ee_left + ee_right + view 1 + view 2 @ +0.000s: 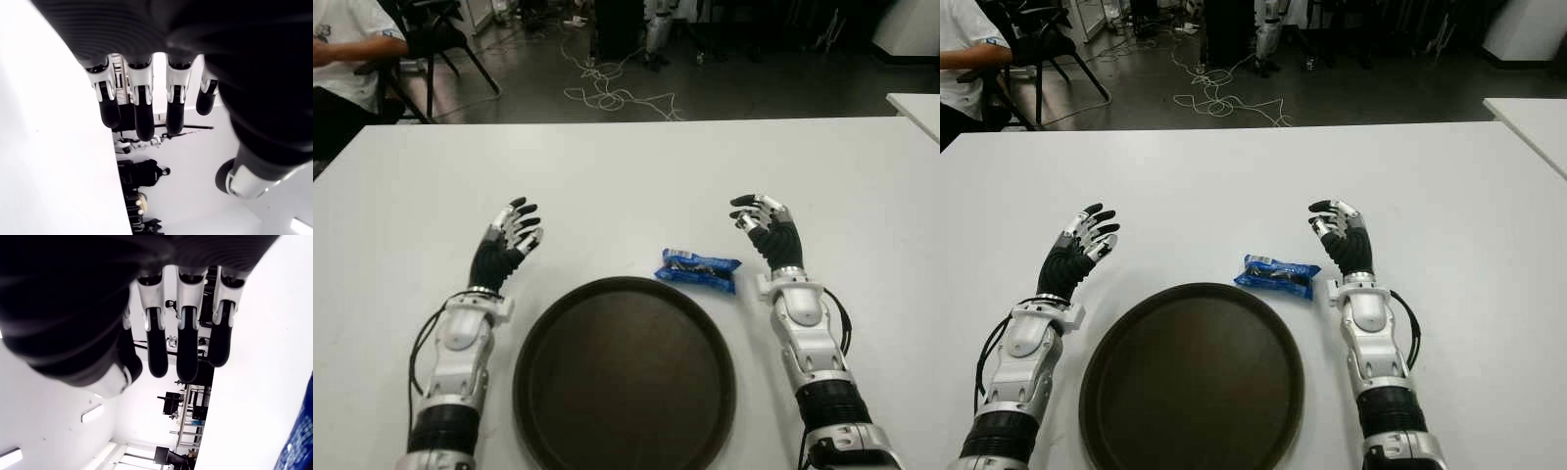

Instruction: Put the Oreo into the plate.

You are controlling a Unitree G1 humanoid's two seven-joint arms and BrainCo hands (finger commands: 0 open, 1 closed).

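A blue Oreo packet (697, 270) lies flat on the white table (626, 166), just beyond the upper right rim of the round dark brown plate (625, 377). My right hand (761, 223) is a little to the right of the packet, fingers relaxed and holding nothing; its wrist view shows spread fingers (186, 357) and a blue corner of the Oreo packet (299, 445). My left hand (514, 230) shows to the left of the plate, fingers (142, 110) spread and empty.
A person in a white shirt (347, 49) sits beside a black chair beyond the table's far left corner. Cables (607, 93) lie on the floor behind the table. Another white table's corner (915, 108) shows at the far right.
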